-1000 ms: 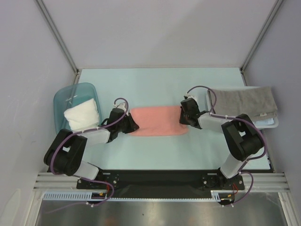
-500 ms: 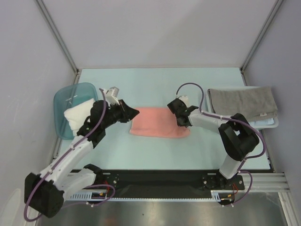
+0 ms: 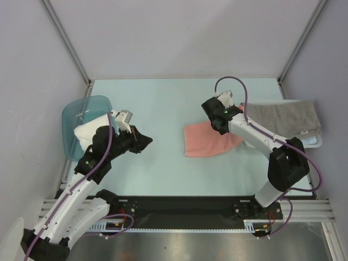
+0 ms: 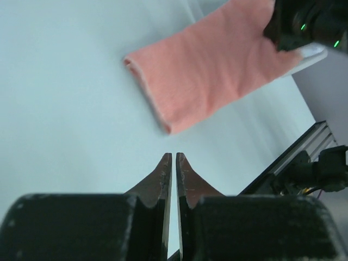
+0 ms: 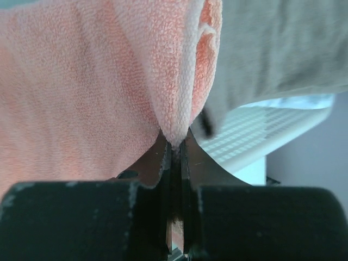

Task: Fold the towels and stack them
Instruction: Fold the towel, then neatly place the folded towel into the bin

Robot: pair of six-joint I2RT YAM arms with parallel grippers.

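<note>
The salmon-pink towel (image 3: 209, 140) lies folded right of the table's middle, its right end lifted. My right gripper (image 3: 224, 120) is shut on that end; in the right wrist view the cloth is pinched between the fingertips of the right gripper (image 5: 175, 142). The grey towel (image 3: 283, 116) lies folded just right of it, and shows in the right wrist view as well (image 5: 272, 43). The white towel (image 3: 93, 134) sits bunched in the tub. My left gripper (image 3: 147, 141) hangs left of the salmon-pink towel (image 4: 212, 70), well apart from it. Its jaws (image 4: 174, 157) are shut on nothing.
The translucent blue tub (image 3: 81, 111) stands at the left edge. The white lattice basket (image 3: 314, 142) sits at the right edge under the grey towel, with a pale blue layer between them (image 5: 296, 101). Bare pale green table (image 3: 163, 103) lies between the arms.
The right gripper has dragged the salmon-pink towel rightward toward the grey towel. The left gripper has let go of it, drawn back to the left and closed its jaws.
</note>
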